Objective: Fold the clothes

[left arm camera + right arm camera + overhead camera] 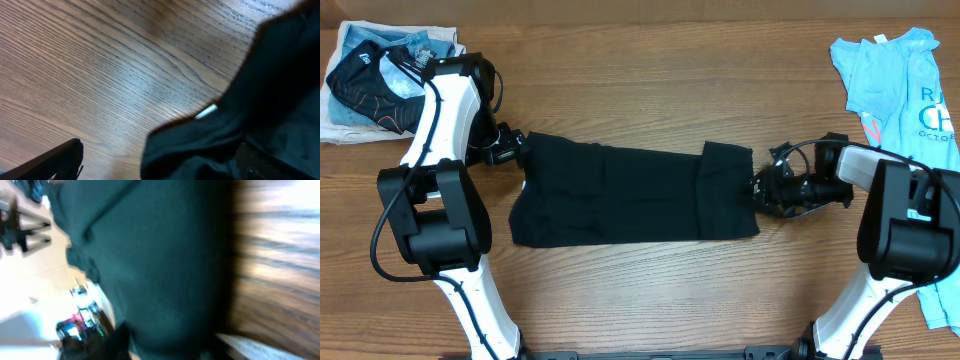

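Starting at the far left of the table (pixel 650 80), a smaller black garment with orange lines (pixel 365 85) lies heaped on pale cloths (pixel 338 128). Neither is part of the job.

Left end effector (pixel 512 150): positioned at the upper left corner of the black T-shirt (pixel 620 195). Its wrist view shows the jaws standing wide, with one finger (pixel 55 160) over bare wood and apart from the cloth. The white neck label (pixel 206 111) shows at the fabric edge. Nothing is pinched, so the end effector is open.

The black T-shirt lies flat at the middle of the table as a long band running left to right. A flap is doubled over at its right end.

Right end effector (pixel 767 190): touching the right edge of the band, at the doubled flap. Its wrist view is blurred and filled with dark cloth, so I cannot tell whether the jaws have hold of the fabric.

Judgement on the step in hand: it looks like a grasp of the right end, in order to fold the band across its length. To do it well, the grasp should take every layer at the edge, not the top one only. The lift should be low and the carry straight leftward, with the long edges kept matched. The left end effector should either pin its corner or stand clear of the landing area.

Further right, a light blue T-shirt (pixel 895 90) lies spread at the table edge, well apart from the work.

Containers: none in view. All garments lie loose on the table.
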